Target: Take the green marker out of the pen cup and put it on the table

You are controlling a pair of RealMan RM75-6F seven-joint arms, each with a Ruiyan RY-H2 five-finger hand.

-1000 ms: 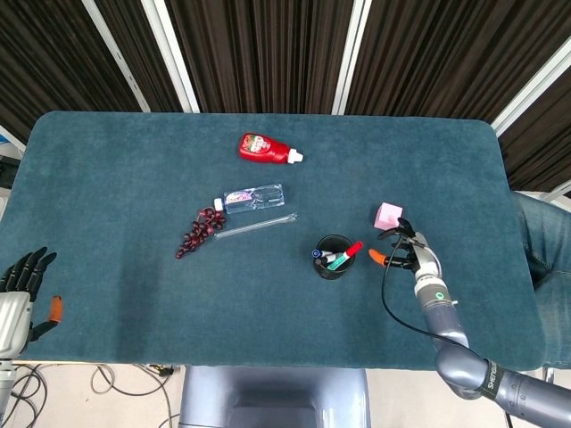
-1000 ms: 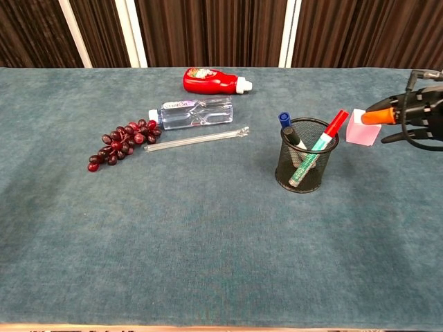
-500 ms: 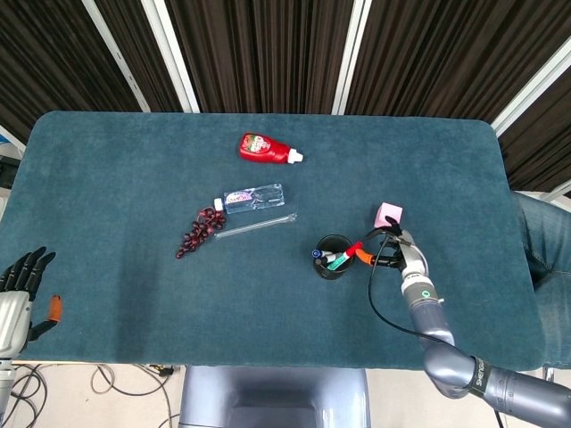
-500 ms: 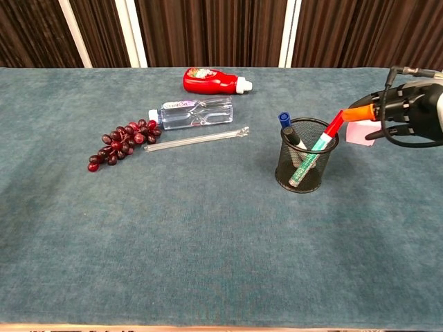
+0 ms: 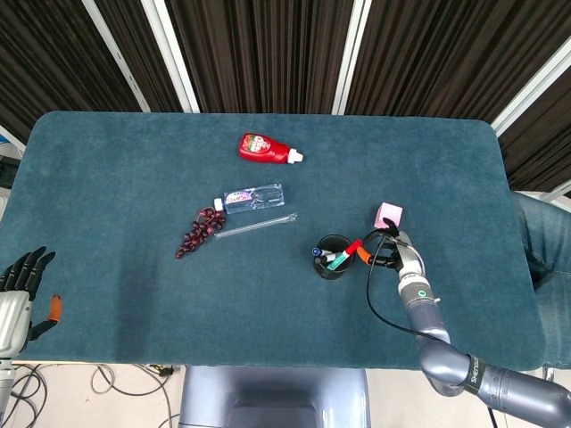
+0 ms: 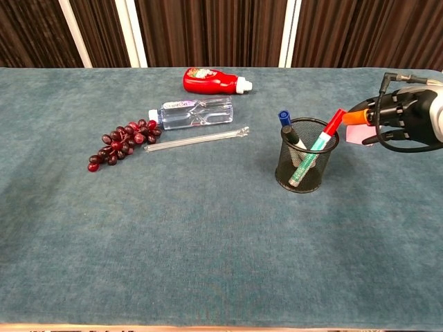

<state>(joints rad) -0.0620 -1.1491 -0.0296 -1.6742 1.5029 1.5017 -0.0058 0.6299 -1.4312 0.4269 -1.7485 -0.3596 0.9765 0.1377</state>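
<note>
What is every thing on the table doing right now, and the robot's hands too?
green marker: leaning in the cup, not lifted.
pen cup: upright, holding markers.
right hand: beside the marker's red cap, grip unclear.
left hand: at the table edge, holding nothing.
ketchup bottle: lying down, capped.
water bottle: lying down.
grapes: lying flat.
pink cube: resting.

right hand [image 5: 390, 252] seemingly touching marker [image 5: 343, 256]

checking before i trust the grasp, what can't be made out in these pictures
- Right hand and green marker: contact with its red cap unclear in both views; the fingertips sit right at it, too small to tell.
- Right hand: cut by the chest view's right edge.
- Left hand: head view only, cut by the frame's edge.
- Pen cup: mesh blurs the markers' lower ends.
</note>
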